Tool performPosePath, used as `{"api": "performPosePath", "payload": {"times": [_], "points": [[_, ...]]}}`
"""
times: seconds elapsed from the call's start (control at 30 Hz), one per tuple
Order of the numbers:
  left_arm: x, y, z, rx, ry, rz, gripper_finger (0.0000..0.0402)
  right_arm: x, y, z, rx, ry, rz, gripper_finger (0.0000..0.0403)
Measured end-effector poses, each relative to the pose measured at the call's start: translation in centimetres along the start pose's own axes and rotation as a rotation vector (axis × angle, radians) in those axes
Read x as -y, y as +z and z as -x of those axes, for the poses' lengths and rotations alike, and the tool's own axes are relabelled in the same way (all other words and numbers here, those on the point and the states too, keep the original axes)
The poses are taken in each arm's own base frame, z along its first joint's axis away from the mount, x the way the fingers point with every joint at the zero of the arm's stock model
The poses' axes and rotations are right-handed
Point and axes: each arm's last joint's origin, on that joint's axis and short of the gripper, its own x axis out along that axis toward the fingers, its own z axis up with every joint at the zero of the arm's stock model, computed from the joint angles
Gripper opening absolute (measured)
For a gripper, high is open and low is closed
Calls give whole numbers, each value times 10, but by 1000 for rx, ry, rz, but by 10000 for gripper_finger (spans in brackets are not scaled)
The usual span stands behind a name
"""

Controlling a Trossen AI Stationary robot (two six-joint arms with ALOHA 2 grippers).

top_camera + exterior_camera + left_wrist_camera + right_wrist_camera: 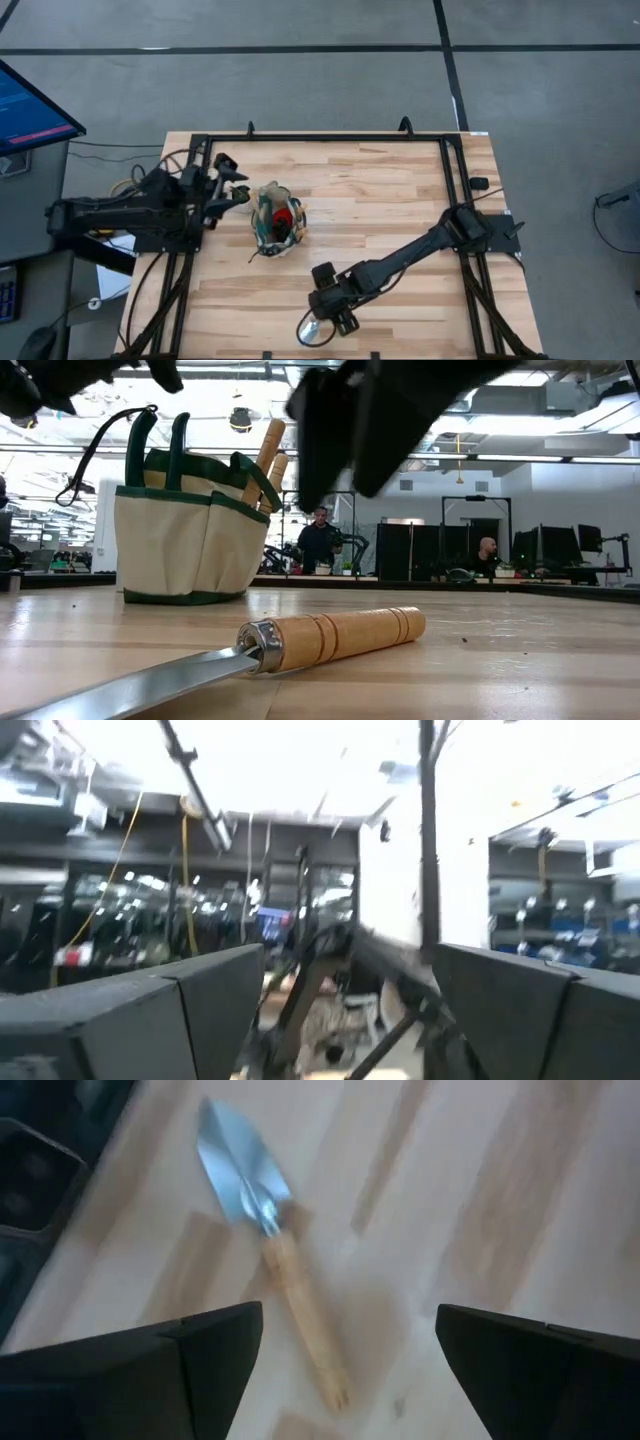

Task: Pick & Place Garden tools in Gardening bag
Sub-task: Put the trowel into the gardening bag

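A wooden desk (pixel 400 200) seen from above, described from left to right. At the left edge, the left gripper (pixel 232 187) moves high above the desk, left of the gardening bag (pixel 278 220), its jaws spread and empty. The bag, a small beige tote with dark green trim, stands upright left of the desk's middle. Red and dark tools already show inside it.

Right of the bag, near the front edge, the right gripper (pixel 332 312) hangs over the last loose trowel (pixel 314 330). Its jaws are spread wide and hold nothing.

The trowel lies flat on the desk, well apart from the bag. It looks stiff and fairly light. Its metal blade is probably slick and thin-edged, so the ridged wooden handle seems the better place to grip, near the metal collar.

The views differ. The right wrist view shows the whole trowel (pixel 270 1230), blade pointing away, handle running toward the jaws. The low view shows two wooden handles (pixel 268 460) poking from the bag (pixel 185 535), their ends also visible from above. The left wrist view shows only the blurred room.
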Motion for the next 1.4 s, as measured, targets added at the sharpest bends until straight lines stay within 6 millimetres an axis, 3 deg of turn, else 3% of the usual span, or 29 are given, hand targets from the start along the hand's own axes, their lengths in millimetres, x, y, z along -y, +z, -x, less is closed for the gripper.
{"api": "performPosePath", "payload": {"times": [0.1,0.33,0.47,0.6,0.73,0.93,1.07,1.23,1.3,1.4], "points": [[6,8,4,45,-31,10,278,-2,-2,-4,-22,9,49,291],[19,22,10,146,-97,51,259,0,-3,-33,-12,46,52,291],[22,27,12,192,-114,51,249,-2,-13,-57,-80,79,50,291],[22,29,13,212,-88,74,238,-1,-13,-62,-78,75,9,280],[22,29,13,213,-87,101,209,1,-13,-63,-78,71,-6,222],[22,30,13,219,-84,128,146,6,-13,-63,-81,79,-21,59],[22,30,13,224,-85,130,116,8,-13,-63,-81,94,-47,55],[22,31,14,226,-85,128,97,7,-14,-44,-107,120,-74,55],[22,31,14,226,-85,128,93,8,-10,-18,-84,124,-73,55],[22,31,14,226,-85,128,92,12,-4,41,-32,83,-72,55]]}}
